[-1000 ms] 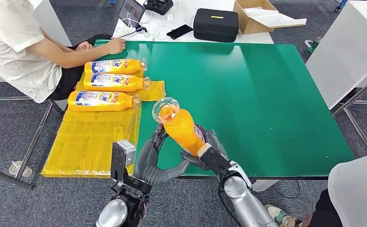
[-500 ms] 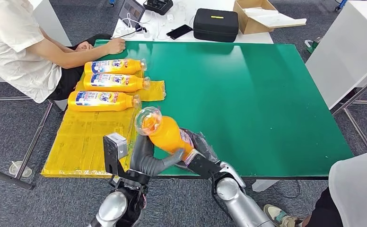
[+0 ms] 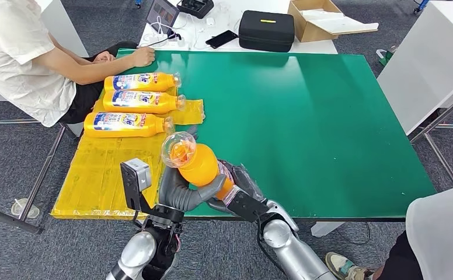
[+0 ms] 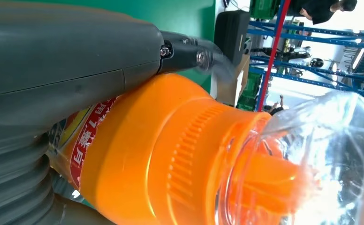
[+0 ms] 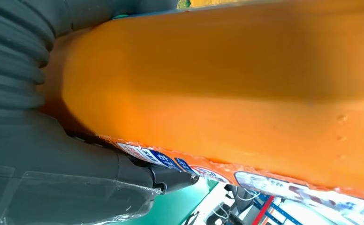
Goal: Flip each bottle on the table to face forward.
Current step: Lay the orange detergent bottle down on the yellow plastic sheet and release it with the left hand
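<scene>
Tilting orange bottle (image 3: 201, 165), clear cap, label partly hidden.

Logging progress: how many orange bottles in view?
4. Three bottles lie on the yellow sheet; one bottle is held by both hands.

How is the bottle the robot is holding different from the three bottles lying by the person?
The held bottle is lifted and tilted, gripped by the left hand and right hand; the three bottles lie flat on the yellow sheet. Its plain orange side faces up; theirs show labels. All are orange with clear caps.
</scene>
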